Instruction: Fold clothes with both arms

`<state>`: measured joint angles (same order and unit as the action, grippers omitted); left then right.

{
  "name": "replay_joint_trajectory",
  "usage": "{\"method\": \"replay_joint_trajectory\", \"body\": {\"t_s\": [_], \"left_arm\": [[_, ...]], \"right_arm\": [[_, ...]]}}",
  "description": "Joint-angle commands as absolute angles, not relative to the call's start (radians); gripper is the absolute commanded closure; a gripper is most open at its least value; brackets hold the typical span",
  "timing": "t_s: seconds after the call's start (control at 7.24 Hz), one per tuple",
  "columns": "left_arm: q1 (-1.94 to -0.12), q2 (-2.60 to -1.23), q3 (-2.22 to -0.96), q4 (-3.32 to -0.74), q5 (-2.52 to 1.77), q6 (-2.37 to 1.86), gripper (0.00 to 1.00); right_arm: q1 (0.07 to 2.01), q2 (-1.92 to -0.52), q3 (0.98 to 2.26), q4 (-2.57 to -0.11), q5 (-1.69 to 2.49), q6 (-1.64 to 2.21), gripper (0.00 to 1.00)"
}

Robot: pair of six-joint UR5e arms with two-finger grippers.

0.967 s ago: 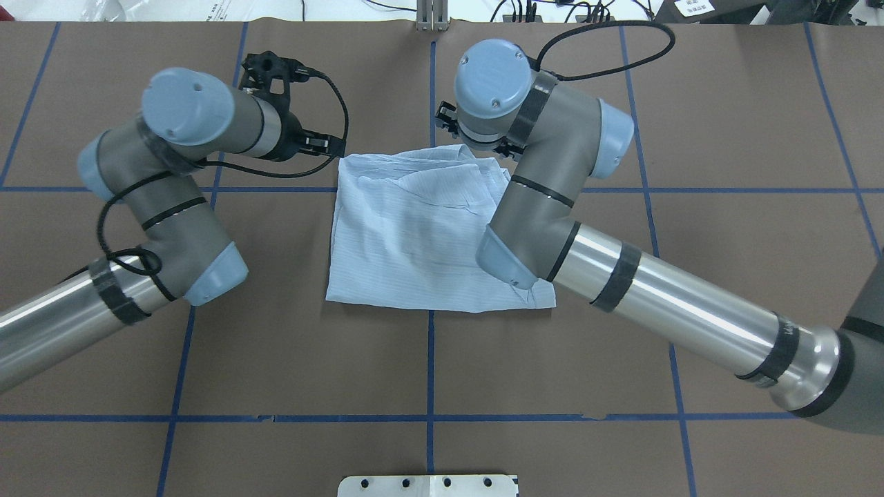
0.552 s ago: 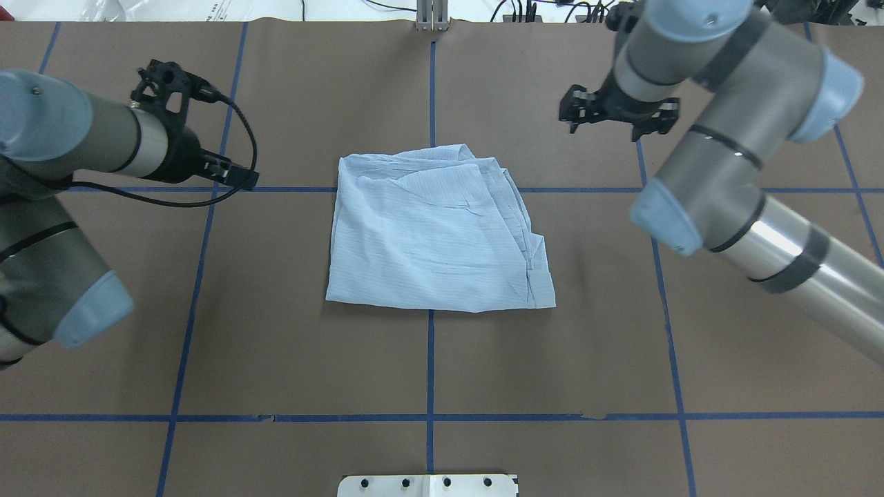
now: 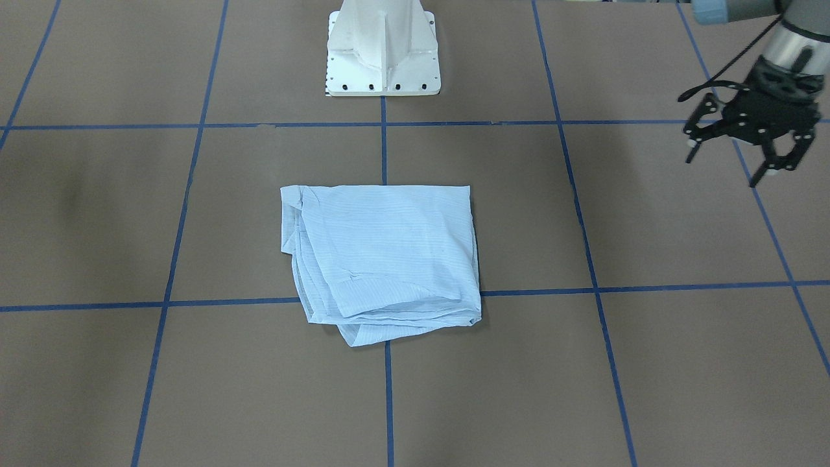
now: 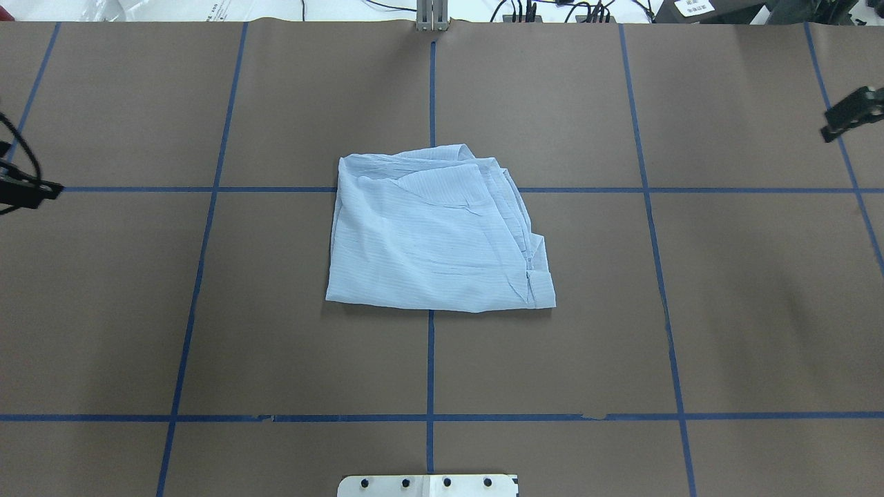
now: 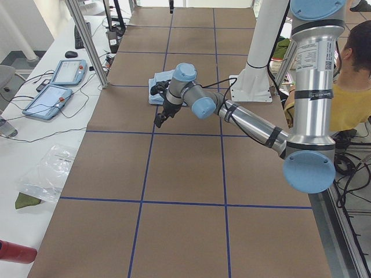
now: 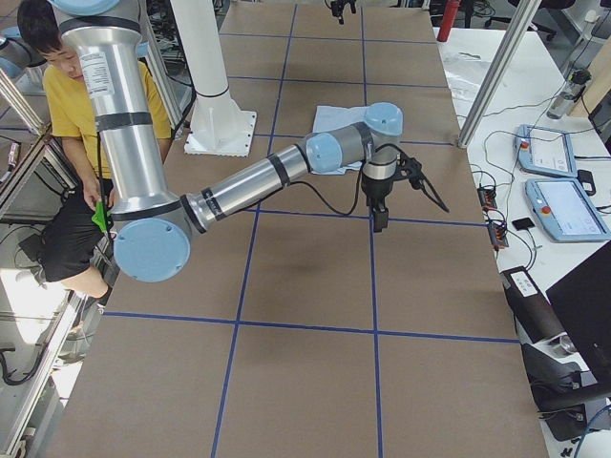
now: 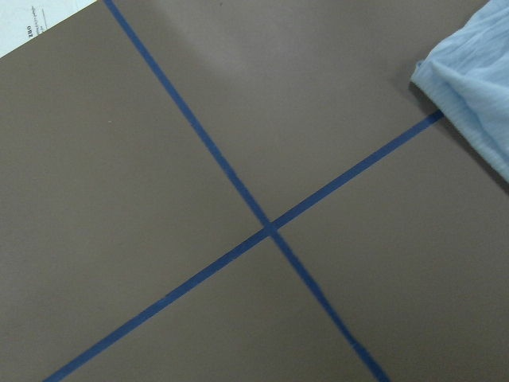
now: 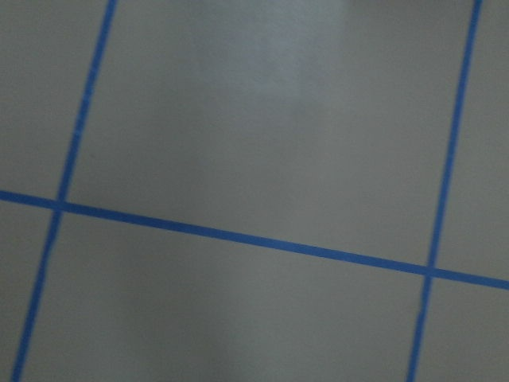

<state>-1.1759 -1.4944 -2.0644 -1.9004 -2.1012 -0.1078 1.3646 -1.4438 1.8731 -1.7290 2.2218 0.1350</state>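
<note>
Just beyond our white base (image 4: pixel 428 485), the pale blue shirt (image 4: pixel 428 235) lies folded into a rough rectangle at the middle of the brown table (image 4: pixel 207 310), over a crossing of blue tape lines (image 4: pixel 429 359). Its near edge is straight and flat. Its far edge is rumpled, and layered edges stack along our right side. Well apart from it, our left gripper (image 3: pixel 729 162) hangs with fingers spread, holding nothing. Our right gripper (image 6: pixel 379 219) is spread too, holding nothing.
</note>
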Motion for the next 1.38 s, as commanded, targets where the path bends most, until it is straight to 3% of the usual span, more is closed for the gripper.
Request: {"method": "replay_joint_trajectory", "body": {"t_s": [0.0,0.14,0.28,0.41,0.97,1.24], "left_arm": [[-1.388,-1.404,-1.99,-1.91,-2.172,-0.021,0.0],[-1.396,-1.346,-1.911,-1.917,-2.157,-0.04,0.0],[-1.454,-1.371,-1.89,-1.952,-2.136,-0.052,0.0],[-1.503,-1.42,-1.876,-1.938,-2.155,-0.108,0.0],[-1.509,-1.402,-1.829,-1.757,-2.281,-0.152,0.0],[-1.514,-1.422,-1.838,-1.532,-2.284,0.003,0.0]], "right_arm": [[1.559,-1.636,1.885,-1.729,2.281,-0.127,0.0],[1.6,-1.754,1.907,-1.714,2.293,-0.132,0.0],[1.611,-1.799,1.899,-1.715,2.29,-0.129,0.0],[1.609,-1.793,1.872,-1.713,2.29,-0.124,0.0],[1.609,-1.793,1.849,-1.634,2.295,-0.117,0.0],[1.609,-1.793,1.844,-1.631,2.295,-0.117,0.0]]}}
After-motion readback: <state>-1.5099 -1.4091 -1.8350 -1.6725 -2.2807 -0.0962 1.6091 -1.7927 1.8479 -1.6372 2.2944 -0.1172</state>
